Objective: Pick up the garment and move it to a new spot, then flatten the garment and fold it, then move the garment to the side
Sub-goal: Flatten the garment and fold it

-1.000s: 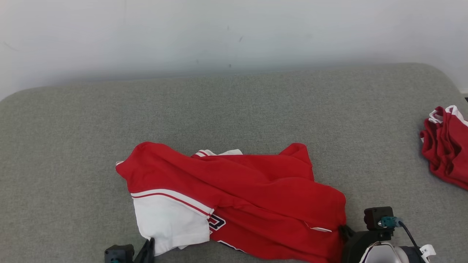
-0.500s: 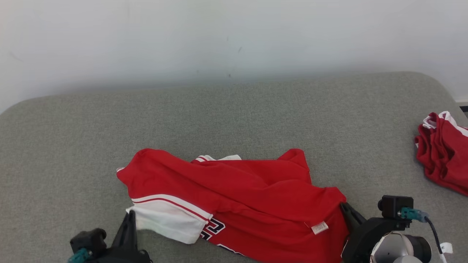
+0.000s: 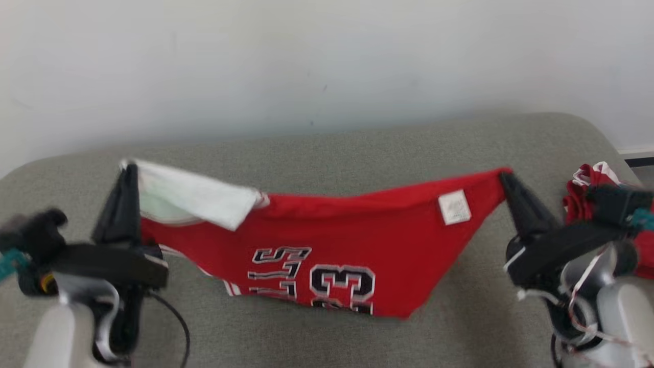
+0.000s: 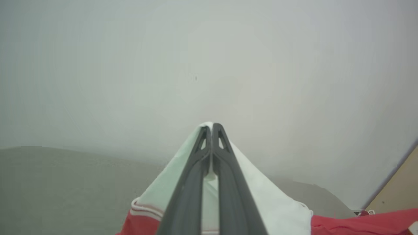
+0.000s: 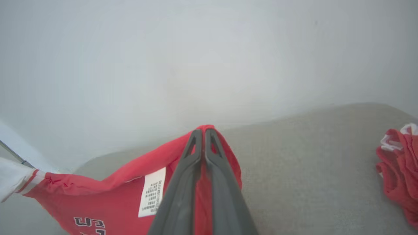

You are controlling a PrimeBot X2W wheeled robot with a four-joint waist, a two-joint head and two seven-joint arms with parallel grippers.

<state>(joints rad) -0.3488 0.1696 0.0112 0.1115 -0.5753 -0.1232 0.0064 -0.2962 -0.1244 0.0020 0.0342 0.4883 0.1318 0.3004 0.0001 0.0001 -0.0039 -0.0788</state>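
The garment (image 3: 327, 245) is a red jersey with white panels and black numbers. It hangs stretched in the air above the grey surface (image 3: 357, 148). My left gripper (image 3: 130, 167) is shut on its white corner at the left. My right gripper (image 3: 503, 175) is shut on its red corner at the right, near a white care label (image 3: 453, 207). The left wrist view has white cloth (image 4: 261, 199) pinched between the left gripper (image 4: 211, 125). The right wrist view has red cloth (image 5: 130, 192) pinched in the right gripper (image 5: 203, 130). The jersey's lower edge sags toward the surface.
A second red and white garment (image 3: 587, 186) lies bunched at the far right of the grey surface, also seen as the red heap (image 5: 398, 163) in the right wrist view. A pale wall (image 3: 306, 61) rises behind the surface.
Both grippers have risen and spread apart, lifting the garment off the surface and stretching it out. The right gripper has closed on the red corner. The head camera has also shifted.
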